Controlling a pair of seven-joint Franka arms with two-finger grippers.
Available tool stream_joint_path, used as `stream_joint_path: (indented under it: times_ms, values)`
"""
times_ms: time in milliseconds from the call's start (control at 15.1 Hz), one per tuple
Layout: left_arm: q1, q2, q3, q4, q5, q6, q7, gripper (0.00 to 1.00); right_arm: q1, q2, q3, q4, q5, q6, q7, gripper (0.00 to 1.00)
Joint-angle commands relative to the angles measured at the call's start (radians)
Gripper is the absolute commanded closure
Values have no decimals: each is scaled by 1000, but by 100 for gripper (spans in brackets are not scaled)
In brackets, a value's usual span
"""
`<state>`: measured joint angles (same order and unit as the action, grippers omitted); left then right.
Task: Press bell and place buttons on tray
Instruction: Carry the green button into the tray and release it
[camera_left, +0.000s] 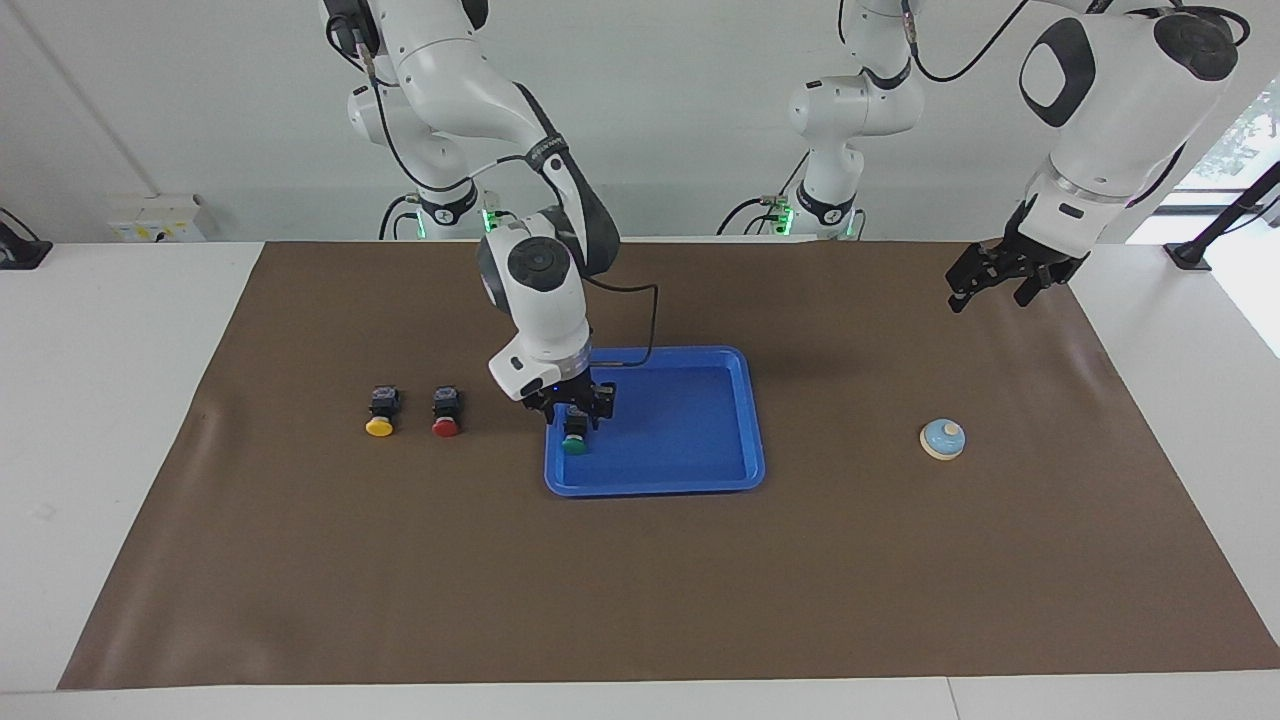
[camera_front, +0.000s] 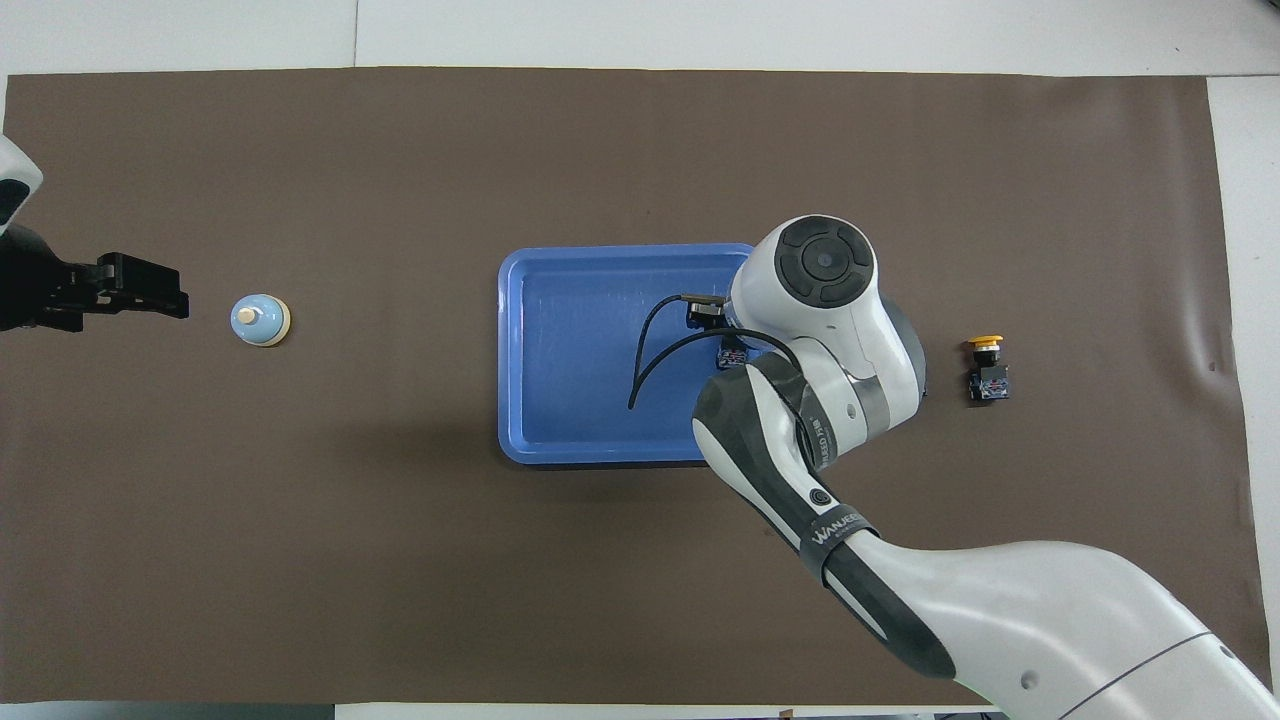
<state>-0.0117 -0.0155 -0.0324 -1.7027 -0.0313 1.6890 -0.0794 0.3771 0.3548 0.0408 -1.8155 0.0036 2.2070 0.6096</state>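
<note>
Right gripper (camera_left: 575, 408) is low inside the blue tray (camera_left: 700, 480), fingers opening to release the green button (camera_left: 574, 437), while the yellow button (camera_left: 380, 412) and red button (camera_left: 446, 412) wait on the mat, the bell (camera_left: 943, 438) sits apart, and the left gripper (camera_left: 1000, 280) idles, fingers spread.

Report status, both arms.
Right gripper releasing green button, in tray. Left gripper waits above mat, near bell. Yellow, red still out.

arms: glossy white shells | joints: black caps | cables: black | bases: green lights
</note>
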Motion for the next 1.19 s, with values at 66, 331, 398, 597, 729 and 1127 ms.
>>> stream_joint_path:
  times_ms: [66, 331, 398, 597, 729, 1127]
  values:
    - [7, -14, -1, 32, -6, -35, -2, 0, -174, -103, 2, -24, 13, -76, -258, 0]
    - [7, -14, -1, 57, -6, -54, -2, 0, -346, -132, 2, -116, 12, -55, -527, 0]
    - [7, -14, -1, 57, -6, -54, -2, 0, -372, -135, 2, -132, 12, -55, -601, 0]
    - [7, -15, -3, 55, 14, -52, -2, 0, -418, -163, 2, -209, 13, -20, -640, 0]
    - [7, -23, -3, 49, 14, -52, -2, 0, -428, -180, 1, -276, 13, 32, -645, 0]
    - [7, -24, -4, 46, 14, -51, -2, 0, -449, -198, 2, -390, 13, 149, -663, 0]
